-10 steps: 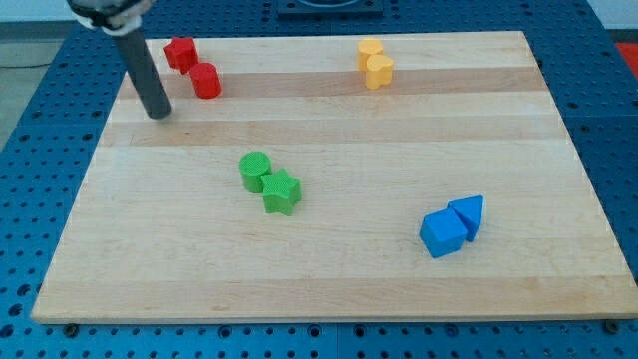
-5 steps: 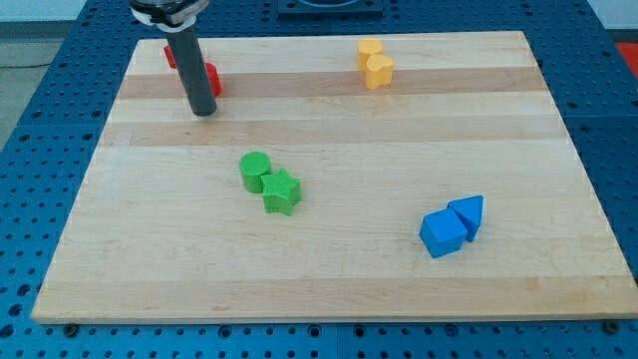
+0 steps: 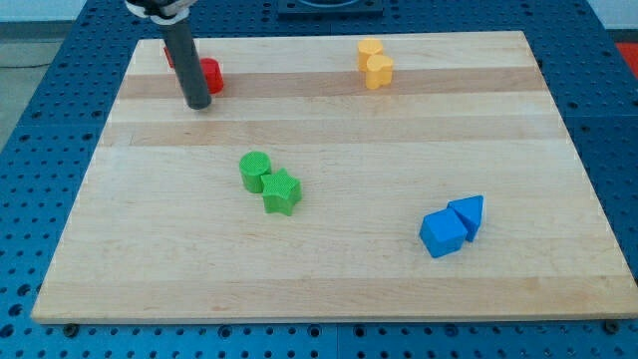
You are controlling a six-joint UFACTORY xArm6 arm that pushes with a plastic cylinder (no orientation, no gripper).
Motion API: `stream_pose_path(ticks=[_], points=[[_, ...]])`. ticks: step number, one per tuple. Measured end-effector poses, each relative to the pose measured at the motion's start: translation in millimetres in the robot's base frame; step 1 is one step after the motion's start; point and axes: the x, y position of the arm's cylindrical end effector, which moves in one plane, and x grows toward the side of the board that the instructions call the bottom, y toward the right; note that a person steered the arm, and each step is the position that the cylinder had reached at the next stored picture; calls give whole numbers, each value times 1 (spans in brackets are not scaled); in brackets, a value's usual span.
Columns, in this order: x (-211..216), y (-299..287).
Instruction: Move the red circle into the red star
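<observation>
Near the top-left corner of the pale wooden board [image 3: 329,269], the dark straight rod comes down from the view's top, and my tip [image 3: 197,104] rests on the wood just below and slightly to the view's left of the small red round block, the red circle [image 3: 210,76]. The rod has no jaws, so it neither opens nor closes and has hold of nothing; its side covers the left part of the red circle, and whether the two touch cannot be told. Behind the rod, closer to the top-left corner, only a sliver of the red star-shaped block [image 3: 168,56] shows at the rod's left side, so its shape is hard to make out, and it cannot be told whether the two red blocks touch.

Along the top edge, right of centre, two yellow blocks [image 3: 375,63] sit pressed together; their shapes are unclear. Around the middle of the board, a green round block [image 3: 255,171] touches a green star-shaped block [image 3: 282,191] lying just to its lower right. Toward the bottom-right corner, a blue cube [image 3: 443,233] sits against a blue wedge-like block [image 3: 468,213]. The board lies on a blue perforated table [image 3: 30,130].
</observation>
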Motion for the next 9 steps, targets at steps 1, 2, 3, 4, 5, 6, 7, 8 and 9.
stream_pose_path(ticks=[1,2,3,4,5,6,7,8,9], points=[[-5,6],[-17,6],[-35,6],[-47,1],[-47,-1],[-47,9],[-47,25],[-62,22],[-82,7]])
